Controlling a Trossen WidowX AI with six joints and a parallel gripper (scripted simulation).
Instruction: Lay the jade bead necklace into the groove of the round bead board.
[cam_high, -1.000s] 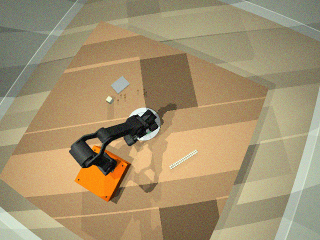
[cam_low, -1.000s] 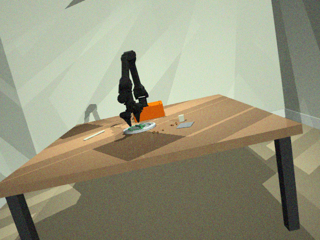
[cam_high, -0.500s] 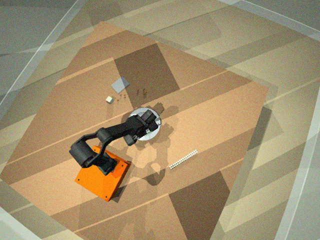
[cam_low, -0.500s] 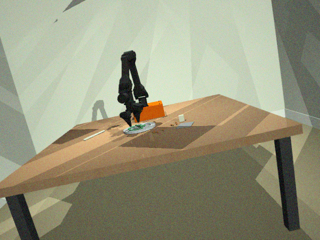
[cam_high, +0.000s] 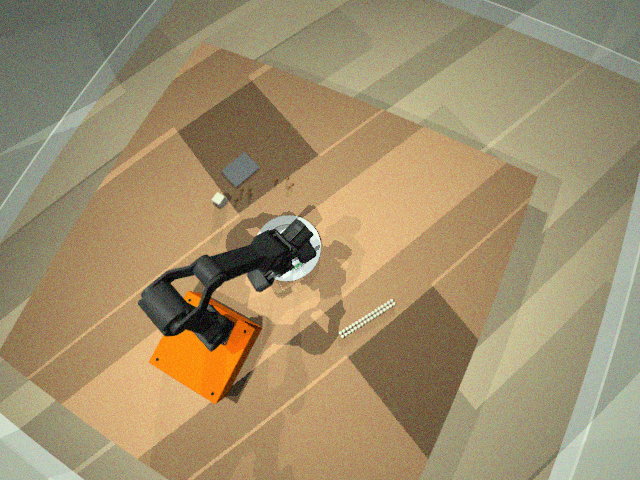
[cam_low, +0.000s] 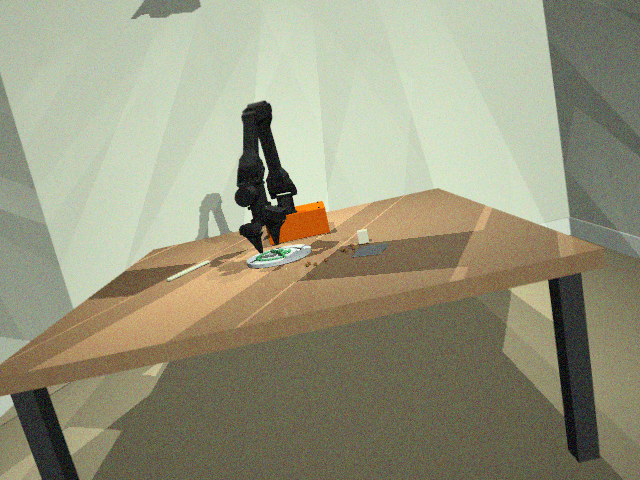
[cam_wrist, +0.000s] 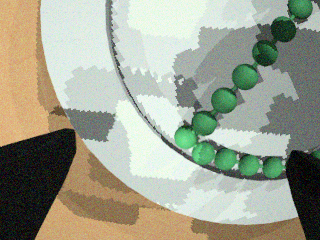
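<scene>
Top view: high over the worktop (cam_high: 454, 206) (cam_low: 413, 289), facing down. Exterior: farther off, looking across from one side. Wrist: close, peering down past the claw (cam_high: 281, 276) (cam_low: 267, 248) (cam_wrist: 182, 145). Top and exterior, 2 views, share the arm (cam_high: 232, 261) (cam_low: 250, 165).

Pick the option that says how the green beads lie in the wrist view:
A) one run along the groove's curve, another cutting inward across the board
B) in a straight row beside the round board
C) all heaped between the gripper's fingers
A: on the round board, some green beads follow the groove's curve while others run diagonally inward.
</scene>
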